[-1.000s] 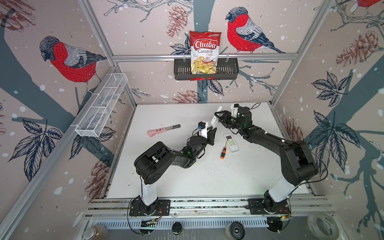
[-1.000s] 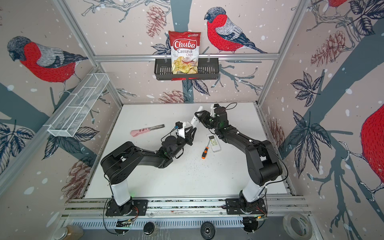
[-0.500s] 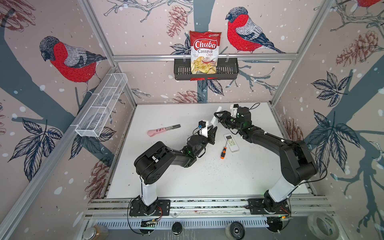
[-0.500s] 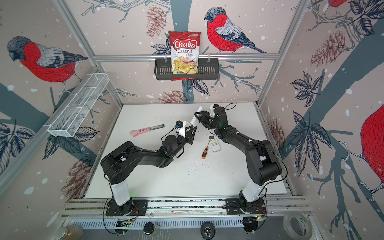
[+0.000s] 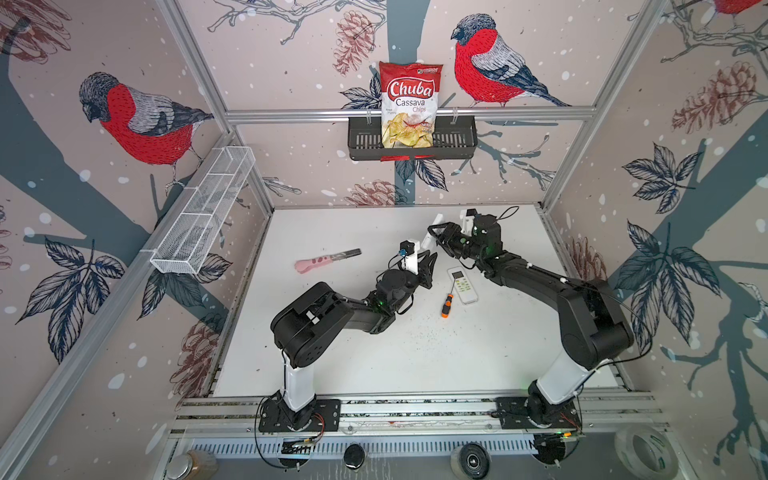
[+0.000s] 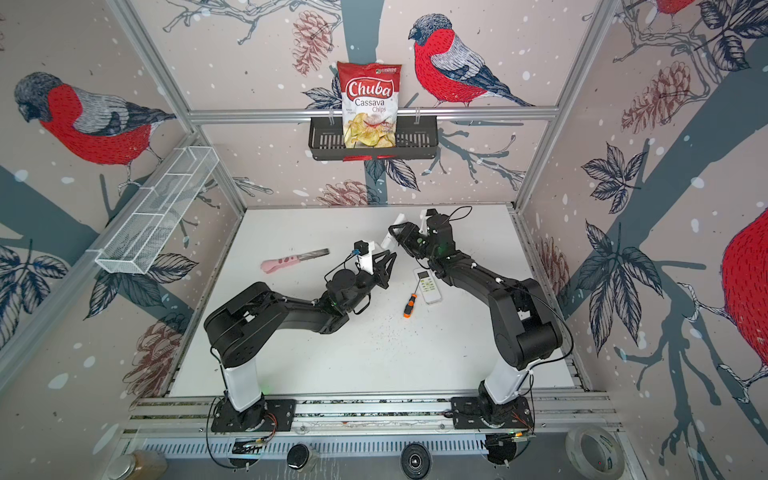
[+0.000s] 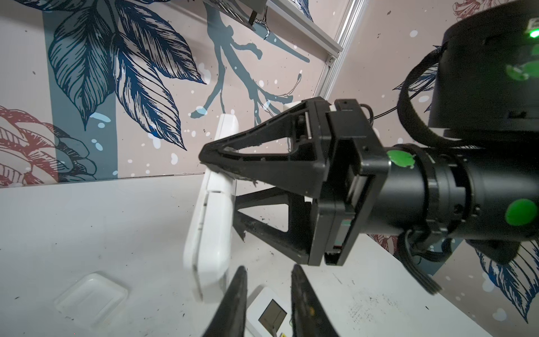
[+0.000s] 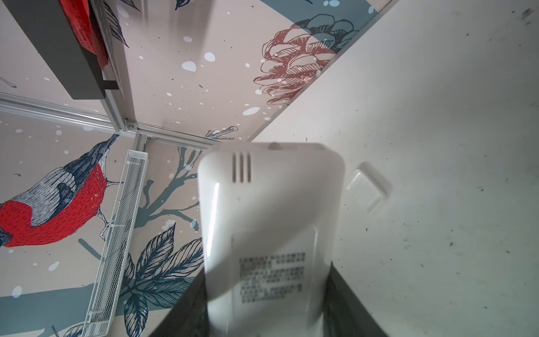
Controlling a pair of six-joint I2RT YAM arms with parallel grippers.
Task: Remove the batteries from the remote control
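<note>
The right gripper (image 5: 435, 233) has its fingers (image 7: 262, 163) clamped on a white remote control (image 7: 210, 233), held tilted over the worktop (image 5: 374, 353) with its labelled back toward the right wrist camera. The left gripper (image 7: 269, 267) is just beside it, fingers partly parted and holding nothing. The batteries cannot be made out in any view. A small white cover (image 7: 90, 294), a second remote (image 5: 462, 284) and a screwdriver (image 5: 447, 305) lie on the worktop.
</note>
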